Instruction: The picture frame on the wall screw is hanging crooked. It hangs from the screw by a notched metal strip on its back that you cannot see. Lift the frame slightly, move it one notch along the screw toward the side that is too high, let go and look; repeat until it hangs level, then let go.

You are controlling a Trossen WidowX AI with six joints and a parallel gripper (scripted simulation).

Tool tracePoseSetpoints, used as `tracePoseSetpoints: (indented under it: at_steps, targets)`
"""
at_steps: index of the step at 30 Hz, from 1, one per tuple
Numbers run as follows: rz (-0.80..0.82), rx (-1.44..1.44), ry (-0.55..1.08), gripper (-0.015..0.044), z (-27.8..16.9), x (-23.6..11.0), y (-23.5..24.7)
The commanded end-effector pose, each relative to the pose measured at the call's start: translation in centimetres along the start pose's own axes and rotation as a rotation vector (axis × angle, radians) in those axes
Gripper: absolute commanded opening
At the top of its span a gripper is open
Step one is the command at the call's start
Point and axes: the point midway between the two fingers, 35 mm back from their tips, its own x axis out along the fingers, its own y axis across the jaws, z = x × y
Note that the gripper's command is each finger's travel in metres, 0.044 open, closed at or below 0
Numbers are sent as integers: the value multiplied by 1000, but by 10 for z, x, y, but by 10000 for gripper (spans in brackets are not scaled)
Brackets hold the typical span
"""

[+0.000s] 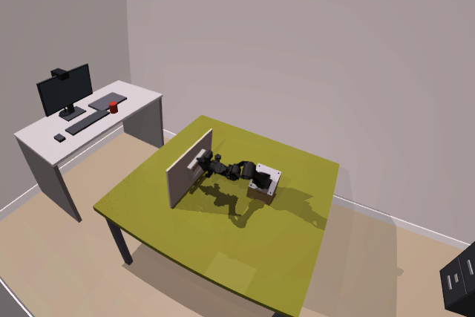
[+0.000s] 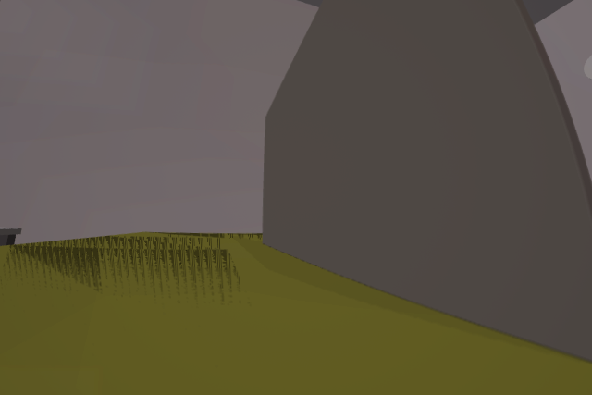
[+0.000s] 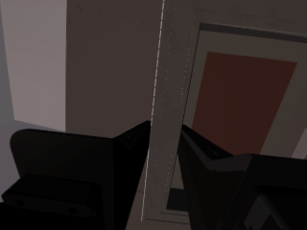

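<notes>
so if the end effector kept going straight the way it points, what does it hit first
Probably the wall panel. The end effector is already shut on the picture frame's border, and the panel looks to lie right behind it, though depth is unclear.

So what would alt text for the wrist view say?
Two dark fingers of the gripper pinch the pale side edge of a picture frame, seen close up. The picture is dark red, and the wall board behind is grey-brown.

The tool [image 1: 200, 162] grips the picture frame [image 1: 194, 168] against the upright wall panel [image 1: 179, 179].
</notes>
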Motion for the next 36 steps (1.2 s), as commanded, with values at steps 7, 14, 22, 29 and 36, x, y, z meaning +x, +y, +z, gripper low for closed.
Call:
tracePoseSetpoints:
  at_steps: [7, 14, 22, 29, 36]
  targets:
    - [0, 5, 0, 0, 0, 0, 0]
    - [0, 42, 0, 0, 0, 0, -1]
    - [0, 100, 0, 0, 0, 0, -2]
    - [0, 136, 0, 0, 0, 0, -2]
    - [-1, 127, 0, 131, 0, 0, -2]
